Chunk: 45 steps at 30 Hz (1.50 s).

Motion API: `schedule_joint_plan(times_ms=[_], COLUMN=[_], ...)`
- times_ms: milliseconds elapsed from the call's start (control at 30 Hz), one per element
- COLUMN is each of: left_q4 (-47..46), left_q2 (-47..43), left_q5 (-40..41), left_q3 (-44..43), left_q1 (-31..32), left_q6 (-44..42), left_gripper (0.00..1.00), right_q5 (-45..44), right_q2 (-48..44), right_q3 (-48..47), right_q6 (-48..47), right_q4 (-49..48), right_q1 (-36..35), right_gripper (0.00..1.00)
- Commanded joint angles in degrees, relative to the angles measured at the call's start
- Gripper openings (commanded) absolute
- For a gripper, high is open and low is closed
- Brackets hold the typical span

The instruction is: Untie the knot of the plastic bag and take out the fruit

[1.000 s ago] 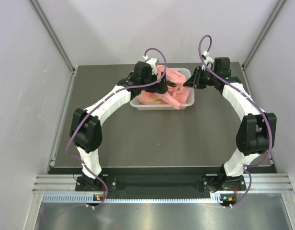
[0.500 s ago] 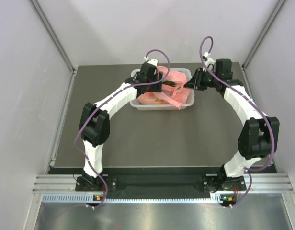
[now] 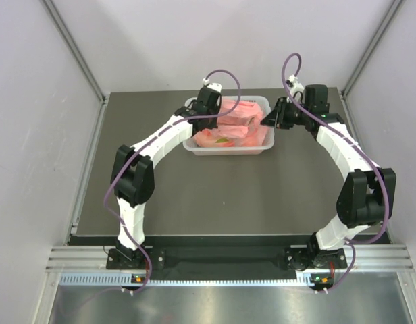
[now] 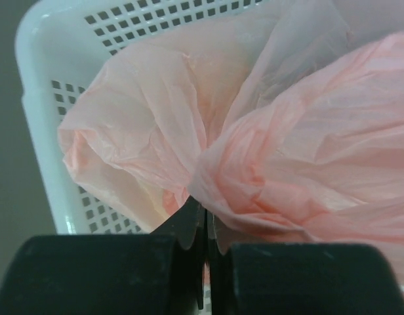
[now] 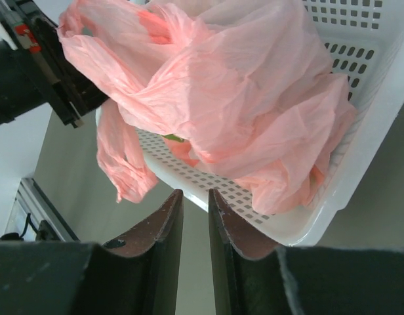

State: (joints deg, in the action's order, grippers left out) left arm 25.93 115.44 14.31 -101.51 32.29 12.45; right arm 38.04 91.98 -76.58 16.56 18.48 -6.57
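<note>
Finding: left end effector (image 4: 201, 213) clenched on a fold of thin salmon-pink crinkly plastic bag (image 4: 300, 151) inside white perforated basket (image 4: 38, 98); right end effector (image 5: 194, 195) narrowly parted, empty.

The plastic bag (image 3: 236, 127) is thin, salmon-pink and very crinkled. It lies in the white basket (image 3: 269, 140) in the upper middle of the top view and fills nearly all of it. In the right wrist view its upper left part is drawn into a twisted strip, and one loose tail (image 5: 117, 161) hangs down at the left, beside the basket's corner. Where the knot sits in these folds I cannot tell. Of the fruit (image 5: 172, 138) green and orange-red patches show under the plastic
</note>
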Motion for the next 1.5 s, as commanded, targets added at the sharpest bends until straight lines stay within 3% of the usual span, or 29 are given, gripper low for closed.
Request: schedule_joint_plan(times_ms=[0, 400, 500, 533, 633, 733, 767, 900, 1100, 1233, 1467], left_q4=[0.87, -0.36, -1.76, -2.20, -3.69, -3.35, -3.78, -8.94, -15.55, -18.28, -18.29], left_q2=[-5.92, -10.84, -11.72, -11.99, -12.43, -11.64, -11.64, -13.21, -16.03, -18.05, -19.99], left_q5=[2.57, -5.77, -11.03, -16.10, -21.93, -28.35, -30.02, -33.36, -44.43, -49.88, -50.43], left_q3=[-3.86, -10.89, -11.60, -11.51, -11.08, -9.59, -8.62, -0.81, 7.64, 10.02, 11.69], left_q1=[-1.62, -10.67, -12.43, -12.95, -13.13, -13.13, -13.13, -13.05, -13.05, -13.05, -13.05], left_q6=[-2.78, -3.57, -2.96, -2.96, -3.13, -1.99, -1.21, 1.34, 4.86, 6.27, 5.75], left_gripper=[0.00, 0.00, 0.00, 0.00, 0.00, 0.00, 0.00, 0.00, 0.00, 0.00, 0.00], right_q5=[-1.21, -8.15, -9.65, -9.39, -9.12, -10.18, -10.79, -15.53, -28.09, -33.03, -41.10], right_q2=[-1.55, 4.86, 6.01, 6.01, 4.35, 1.71, 1.10, -2.15, -0.67, 0.21, 7.50], right_q3=[-3.75, -16.14, -17.90, -18.17, -17.64, -17.21, -16.94, -15.36, -19.75, -21.33, -29.41], right_q6=[-1.44, -2.94, -2.67, -2.76, -4.24, -6.71, -7.06, -8.99, -10.23, -8.56, -11.63], right_q4=[-0.03, 6.03, 7.27, 7.36, 7.36, 8.41, 8.50, 9.47, 14.21, 12.37, 16.23], right_q1=[0.59, 0.59, 0.59, 0.59, -0.90, -3.27, -4.32, -8.27, -16.18, -18.83, -24.01], right_gripper=[0.22, 0.21, 0.20, 0.20, 0.26, 0.39, 0.52, 0.77, 0.84, 0.86, 0.92])
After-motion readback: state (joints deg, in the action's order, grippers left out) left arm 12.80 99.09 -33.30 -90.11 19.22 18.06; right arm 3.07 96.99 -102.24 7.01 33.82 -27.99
